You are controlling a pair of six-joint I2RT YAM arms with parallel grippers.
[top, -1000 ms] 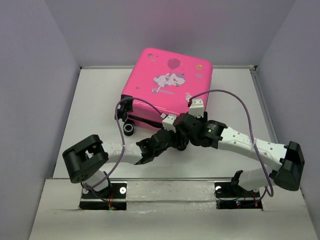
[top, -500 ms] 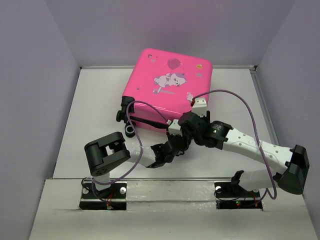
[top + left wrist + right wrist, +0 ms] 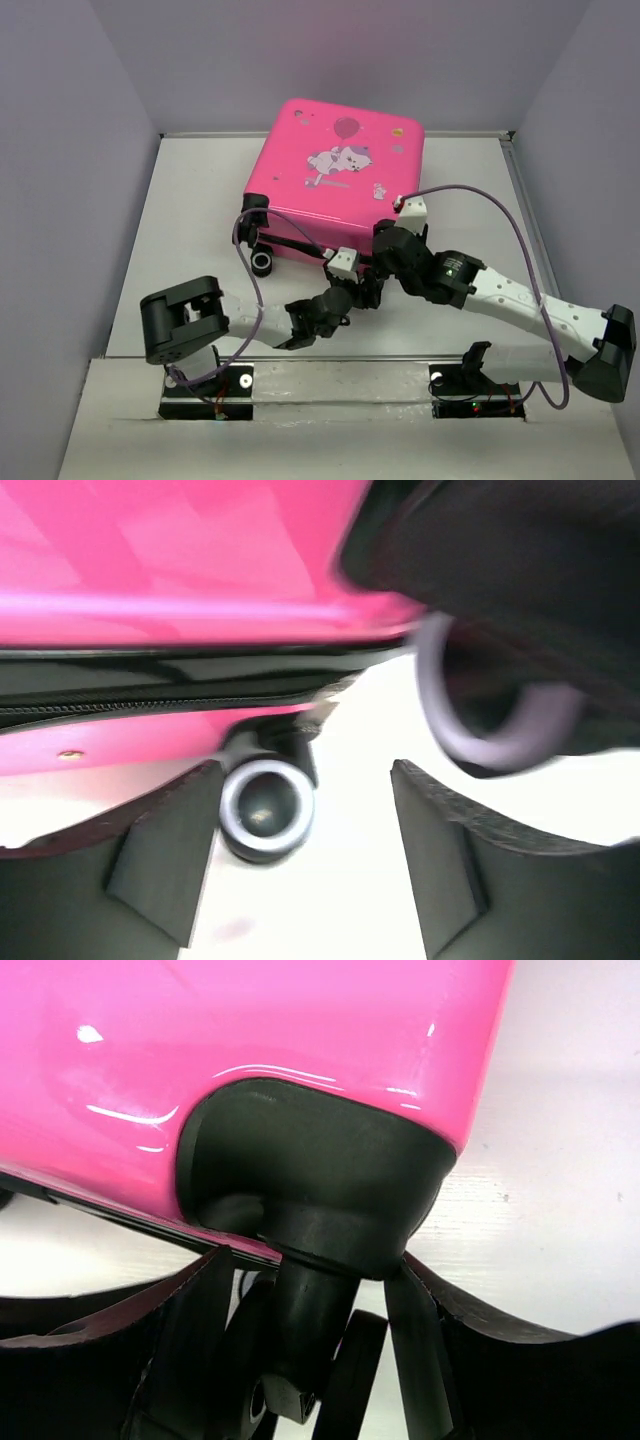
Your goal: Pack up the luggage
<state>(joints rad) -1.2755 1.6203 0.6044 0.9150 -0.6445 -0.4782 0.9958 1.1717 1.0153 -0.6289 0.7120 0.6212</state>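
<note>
On the white table [image 3: 180, 230], at upper centre of the overhead view, the pink luggage [image 3: 340, 170] is seen lying closed, print up. Its lower-right caster [image 3: 310, 1300] is straddled by the right gripper [image 3: 310, 1260], though whether it is clamped cannot be told. The left gripper [image 3: 307, 770] is shown with jaws apart before another wheel [image 3: 266, 810].

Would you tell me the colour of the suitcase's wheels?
Wheel: black with a grey ring; best in the left wrist view.

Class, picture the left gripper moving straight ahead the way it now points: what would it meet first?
Probably the black wheel of the luggage, just ahead of the open left gripper and slightly left of centre. Depth is unclear.
</note>
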